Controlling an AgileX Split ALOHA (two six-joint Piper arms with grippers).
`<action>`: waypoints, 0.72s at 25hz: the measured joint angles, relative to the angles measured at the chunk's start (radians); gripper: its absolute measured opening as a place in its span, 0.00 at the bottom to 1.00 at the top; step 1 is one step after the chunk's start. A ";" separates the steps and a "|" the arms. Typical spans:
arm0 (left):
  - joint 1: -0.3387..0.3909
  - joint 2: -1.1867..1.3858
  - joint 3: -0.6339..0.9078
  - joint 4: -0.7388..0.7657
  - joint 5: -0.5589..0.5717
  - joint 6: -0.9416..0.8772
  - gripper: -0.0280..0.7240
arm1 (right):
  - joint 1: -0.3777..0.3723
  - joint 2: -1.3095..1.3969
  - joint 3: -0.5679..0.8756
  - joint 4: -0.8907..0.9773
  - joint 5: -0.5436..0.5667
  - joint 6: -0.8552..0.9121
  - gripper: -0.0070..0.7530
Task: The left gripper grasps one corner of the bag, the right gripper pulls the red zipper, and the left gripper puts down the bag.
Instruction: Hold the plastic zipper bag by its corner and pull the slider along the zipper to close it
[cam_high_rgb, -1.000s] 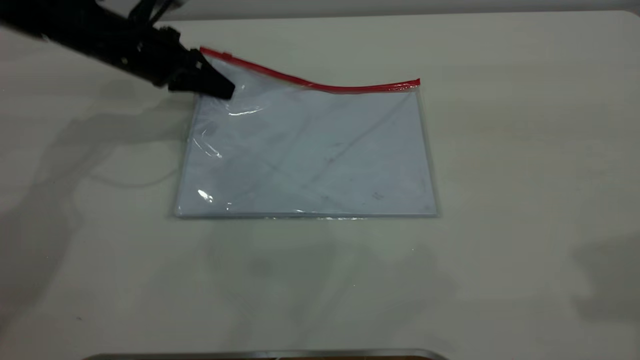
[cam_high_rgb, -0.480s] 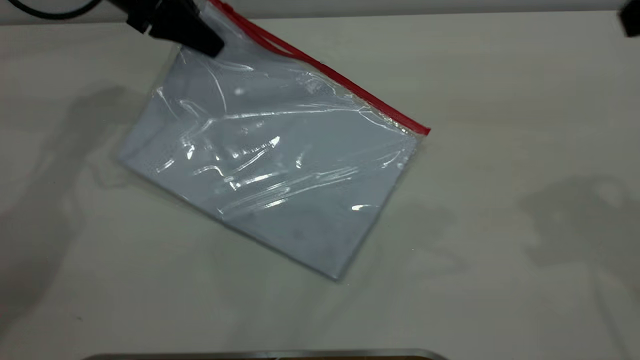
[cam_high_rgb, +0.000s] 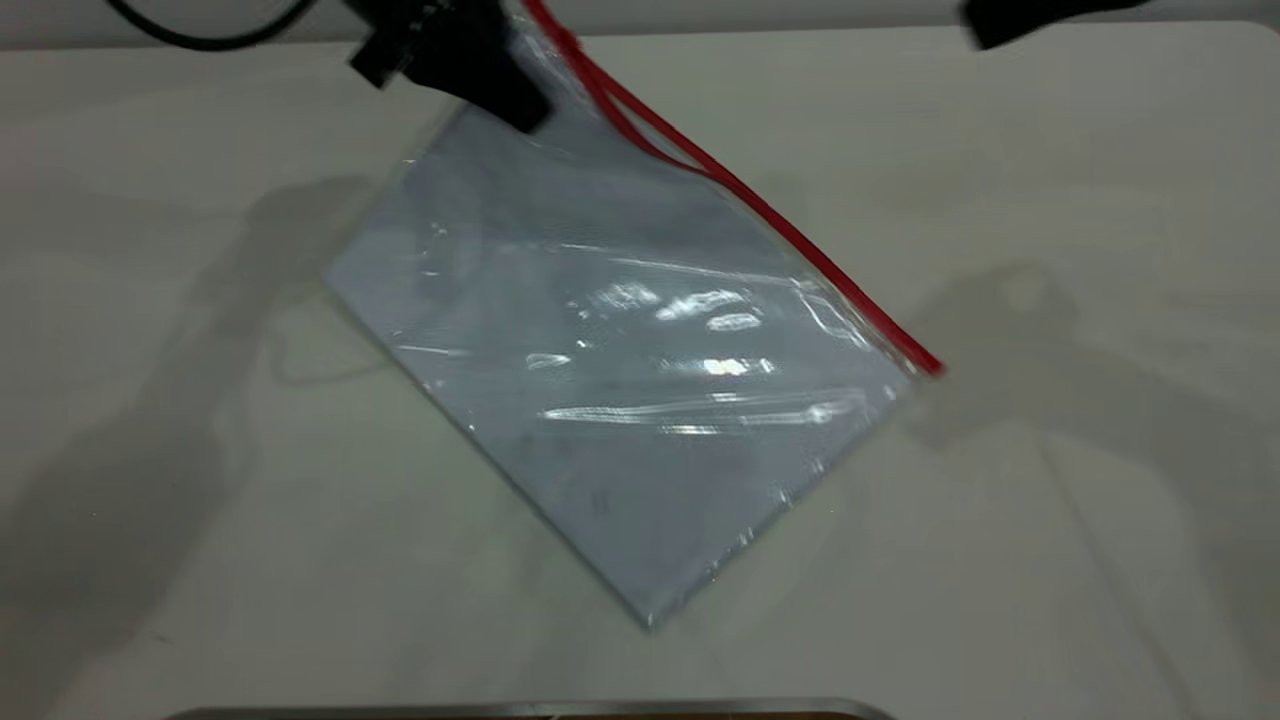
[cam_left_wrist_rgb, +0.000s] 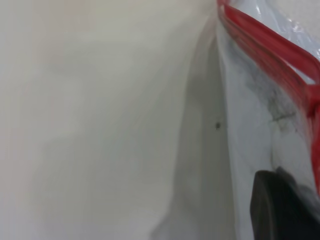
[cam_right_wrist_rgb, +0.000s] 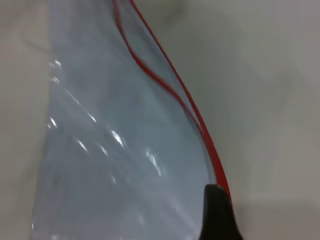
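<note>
My left gripper (cam_high_rgb: 512, 105) is at the top edge of the exterior view, shut on the bag (cam_high_rgb: 640, 380) at one corner by the red zipper (cam_high_rgb: 760, 210). That corner sticks out past the jaws. The clear pouch hangs tilted, its opposite corner (cam_high_rgb: 648, 622) low near the table. Near the held end the red strip splits into two lines (cam_high_rgb: 625, 110). The left wrist view shows one black finger (cam_left_wrist_rgb: 280, 210) against the plastic (cam_left_wrist_rgb: 255, 115) beside the red strip (cam_left_wrist_rgb: 270, 50). My right gripper (cam_high_rgb: 1040, 15) is at the top right, apart from the bag. Its view looks along the pouch (cam_right_wrist_rgb: 115, 150) and zipper (cam_right_wrist_rgb: 200, 120).
The pale table (cam_high_rgb: 1100, 450) lies under the bag, crossed by shadows of the arms. A metal edge (cam_high_rgb: 530, 710) runs along the bottom of the exterior view. A black cable (cam_high_rgb: 200, 38) loops at the top left.
The left gripper has lifted the bag off the table and carried it right, so it hangs tilted. The right gripper has come into view at the top right, moving left.
</note>
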 joint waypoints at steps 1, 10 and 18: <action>-0.015 0.000 0.000 0.000 0.000 0.002 0.11 | 0.012 0.026 -0.016 0.029 0.003 -0.029 0.72; -0.093 0.000 0.000 0.001 -0.003 0.007 0.11 | 0.047 0.183 -0.086 0.251 0.102 -0.242 0.72; -0.111 0.000 0.000 -0.024 -0.018 0.007 0.11 | 0.047 0.260 -0.094 0.404 0.127 -0.400 0.72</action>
